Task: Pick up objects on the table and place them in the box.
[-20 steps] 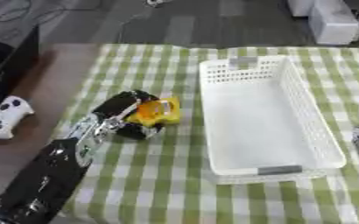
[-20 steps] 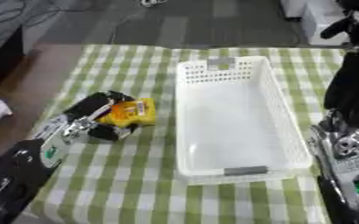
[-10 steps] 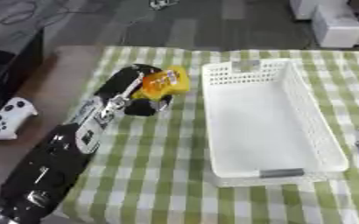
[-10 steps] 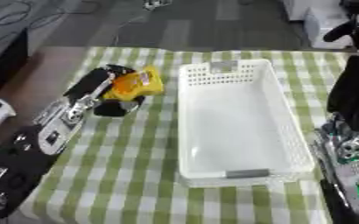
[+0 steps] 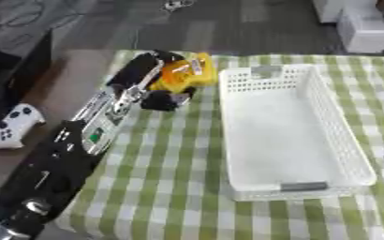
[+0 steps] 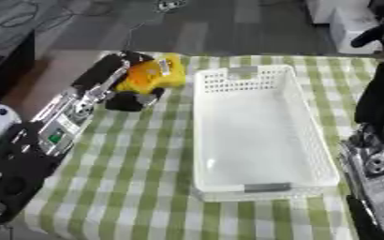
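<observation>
The left hand (image 5: 158, 70) is curled round a yellow object (image 5: 181, 74) just beside the white box's (image 5: 343, 145) far left corner.

light: even, bright overhead | shadows: faint, soft | glare: none | focus: whole frame soft, motion-blurred

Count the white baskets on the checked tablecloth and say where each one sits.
1. The white basket lies lengthwise right of the table's middle, empty, its near end by the front edge. The left hand holds a yellow bag just left of its far corner.
</observation>
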